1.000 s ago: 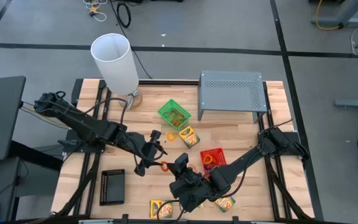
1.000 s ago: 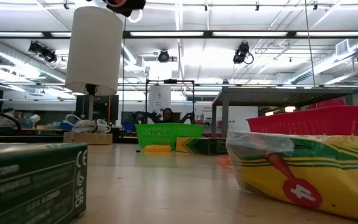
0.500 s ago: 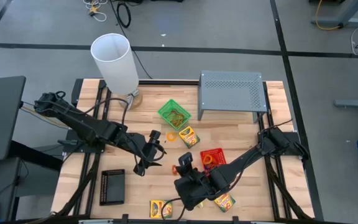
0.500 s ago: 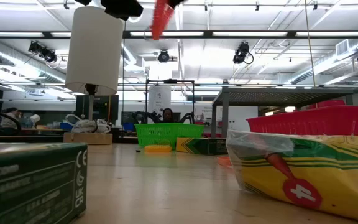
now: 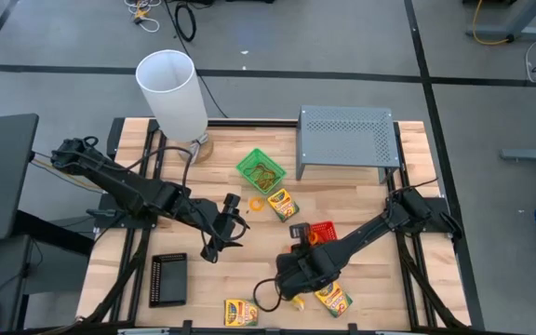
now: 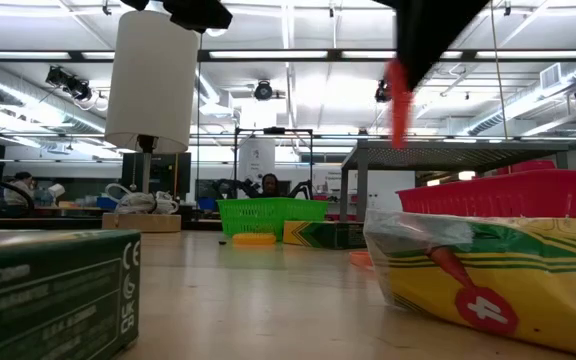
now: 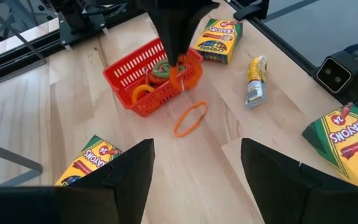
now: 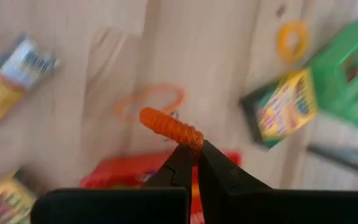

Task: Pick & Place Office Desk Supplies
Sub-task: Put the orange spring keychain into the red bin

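My right gripper is shut on an orange coiled loop band and hangs over the red tray, which holds a few coloured bands. The same band dangles under the gripper in the low view. A thin orange rubber band lies flat on the table beside the red tray. My left gripper stands open above the table's middle, left of the tray, with nothing between its fingers. Crayon boxes lie flat around the tray. My right gripper pinches one end of the orange coiled band between its two fingertips. The fingers come from above, slanting down. The band is lifted clear and hangs below the fingers over the red tray's rim.
A green tray and a yellow loop lie toward the far side. A black tray sits near left, and more crayon boxes near the front edge. The tall white cylinder and the grey riser stand at the back.
My right gripper has carried the orange band toward the table's right, to above the red tray, sinking well down. Its wrist has tipped from nearly level to pointing steeply down, so the band now hangs below it. It has stayed shut.
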`<action>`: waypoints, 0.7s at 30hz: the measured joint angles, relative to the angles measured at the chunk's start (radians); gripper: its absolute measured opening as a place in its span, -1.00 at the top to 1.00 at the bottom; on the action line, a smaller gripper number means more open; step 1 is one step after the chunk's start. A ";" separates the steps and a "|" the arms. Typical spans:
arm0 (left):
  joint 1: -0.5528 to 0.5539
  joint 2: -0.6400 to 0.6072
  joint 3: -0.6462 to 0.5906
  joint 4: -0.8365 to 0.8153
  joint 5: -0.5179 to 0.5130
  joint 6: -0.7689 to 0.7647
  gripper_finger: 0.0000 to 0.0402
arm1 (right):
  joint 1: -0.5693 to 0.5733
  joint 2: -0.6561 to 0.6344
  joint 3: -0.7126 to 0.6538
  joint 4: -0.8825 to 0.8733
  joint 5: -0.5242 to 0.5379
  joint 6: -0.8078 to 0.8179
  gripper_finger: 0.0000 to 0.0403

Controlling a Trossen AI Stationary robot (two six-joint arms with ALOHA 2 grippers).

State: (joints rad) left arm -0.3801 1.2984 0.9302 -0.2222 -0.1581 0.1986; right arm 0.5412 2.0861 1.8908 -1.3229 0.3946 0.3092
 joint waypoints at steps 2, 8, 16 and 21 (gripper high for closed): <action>0.000 0.000 0.000 0.000 0.000 0.000 -0.22 | -0.002 0.000 0.000 -0.039 -0.047 0.034 0.96; 0.000 0.000 0.000 0.000 0.001 0.000 -0.22 | -0.004 0.000 0.000 -0.153 -0.130 0.125 0.96; 0.000 0.000 0.000 -0.001 0.006 -0.008 -0.22 | -0.025 0.003 -0.064 -0.175 -0.224 0.158 0.96; 0.000 0.000 0.000 -0.012 0.013 -0.012 -0.22 | -0.046 0.005 -0.179 -0.150 -0.255 0.153 0.96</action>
State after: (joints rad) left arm -0.3801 1.2980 0.9302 -0.2340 -0.1448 0.1864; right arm 0.4953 2.0906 1.7116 -1.4733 0.1399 0.4626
